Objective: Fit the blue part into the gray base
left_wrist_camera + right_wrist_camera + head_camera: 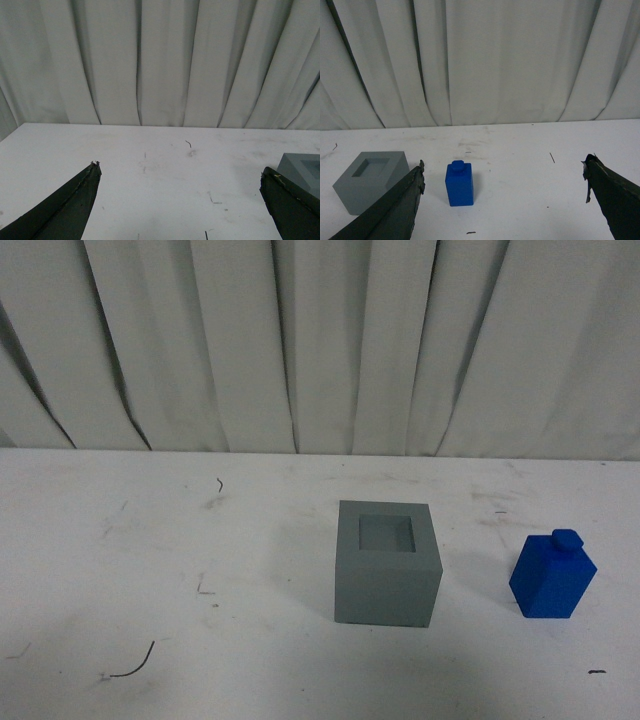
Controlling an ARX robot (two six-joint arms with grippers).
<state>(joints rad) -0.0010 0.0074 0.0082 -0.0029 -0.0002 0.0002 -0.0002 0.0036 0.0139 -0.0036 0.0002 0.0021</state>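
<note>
Table (150,550): gray base (388,575) seemingly bare, blue part (552,582) outside.

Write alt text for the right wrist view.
A blue block with a knob on top stands upright on a white table, seen between the fingers of the open right gripper. A gray cube with a square recess sits beside it, not touching; white curtain behind.

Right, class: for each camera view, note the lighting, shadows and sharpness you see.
Front view: soft, even light; the gray base and blue part cast only faint shadows, no glare. Left wrist view: the left gripper is a dark silhouette with little detail. Right wrist view: the right gripper is equally dark; the blue part looks slightly soft.
</note>
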